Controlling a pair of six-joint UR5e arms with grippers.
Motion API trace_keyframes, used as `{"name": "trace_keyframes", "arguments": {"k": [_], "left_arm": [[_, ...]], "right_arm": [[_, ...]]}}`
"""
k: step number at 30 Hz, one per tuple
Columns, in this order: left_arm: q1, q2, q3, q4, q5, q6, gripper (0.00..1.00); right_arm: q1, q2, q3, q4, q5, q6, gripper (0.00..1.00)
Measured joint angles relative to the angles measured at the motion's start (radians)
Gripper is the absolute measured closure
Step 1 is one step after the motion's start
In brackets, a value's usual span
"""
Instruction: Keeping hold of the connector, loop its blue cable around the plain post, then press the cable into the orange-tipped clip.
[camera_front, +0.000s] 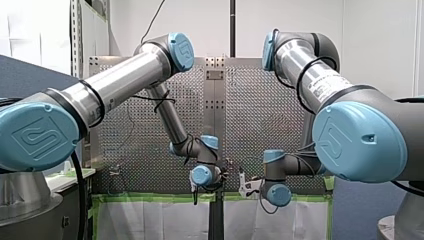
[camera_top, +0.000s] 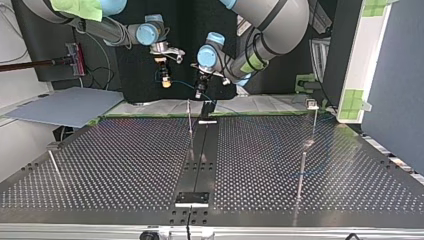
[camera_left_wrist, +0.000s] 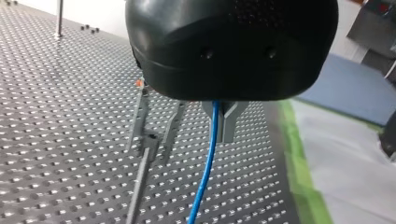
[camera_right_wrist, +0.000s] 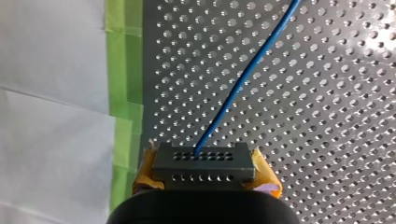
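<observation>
Perforated tabletop (camera_right_wrist: 327, 116) below. Right claw (camera_right_wrist: 205, 171) clamps connector (camera_right_wrist: 204, 161), anchoring blue cable (camera_right_wrist: 243, 79) end. Left claw (camera_left_wrist: 225, 119) closed on cable, likely for guiding slack toward orange-tipped clip (camera_left_wrist: 140, 109).

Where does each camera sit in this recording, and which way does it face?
Front view: behind and above the arms, facing over the table; my left arm at its left, my right arm at its right.
Top view: across the table, facing the arms; sides crossed.
Left wrist view: along my left gripper, shut on the cable.
Right wrist view: along my right gripper, shut on the connector.
Shared: both wrist views show the cable.
</observation>
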Motion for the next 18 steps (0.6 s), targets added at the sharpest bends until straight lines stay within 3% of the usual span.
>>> {"name": "trace_keyframes", "arguments": {"k": [10, 18], "left_arm": [[-0.003, 0.0, 0.0, 0.097, -0.097, 0.036, 1.0], [0.018, -0.001, 0.006, 0.182, -0.183, 0.067, 1.0]], "right_arm": [[-0.001, 0.0, -0.026, -0.001, 0.001, -0.046, 1.0], [-0.007, 0.0, -0.05, -0.001, 0.0, -0.058, 1.0]]}}
